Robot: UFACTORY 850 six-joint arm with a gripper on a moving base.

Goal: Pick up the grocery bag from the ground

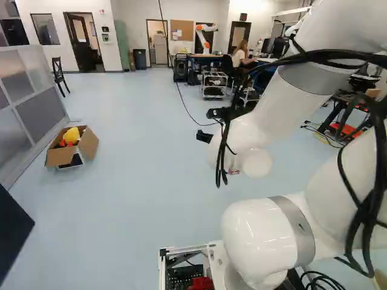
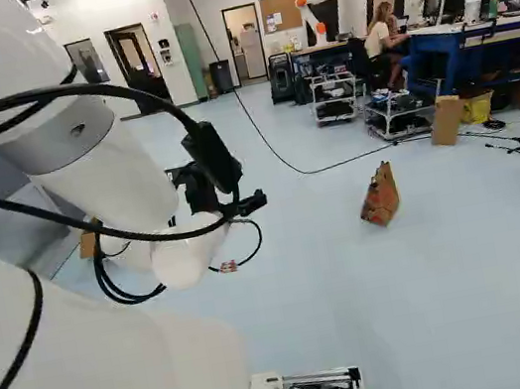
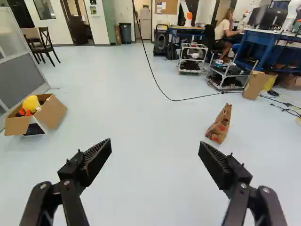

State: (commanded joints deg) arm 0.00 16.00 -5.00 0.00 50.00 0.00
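Pale blue flr (image 2: 361,308). Grey partition (image 1: 42,109), far L. Blue wkbench (image 2: 460,43), far R. White arm (image 2: 99,167) raised, near, L in R base view. Open cardbd box (image 1: 88,143) on flr, L, beside partition. Grocery bag (image 2: 379,196), brown paper w/ red marks, on flr ahead of grip., toward R, apart from it. Blk gripper (image 2: 209,188): fingers spread wide. Yellow-orange item (image 1: 71,135) in box.

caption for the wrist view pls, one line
Open gripper faces a paper bag on the floor, a cardboard box beside the partition.
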